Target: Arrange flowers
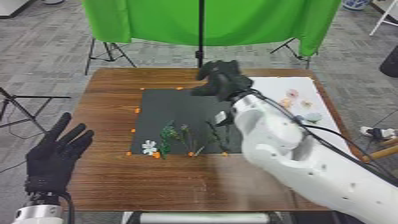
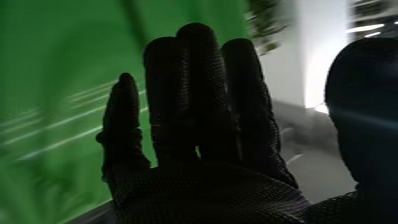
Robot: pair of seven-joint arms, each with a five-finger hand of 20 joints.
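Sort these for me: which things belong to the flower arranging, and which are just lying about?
Likely the job's:
- white flower
- green stems
- pale blooms
- dark mat and white sheet beneath them

Likely just around:
- green cloth
- black pole

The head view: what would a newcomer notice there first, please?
Probably the bright green cloth, hanging beyond the wooden table. Next, the right hand, whose white arm comes in from the bottom right. Then the white flower, at the near left corner of the black mat.
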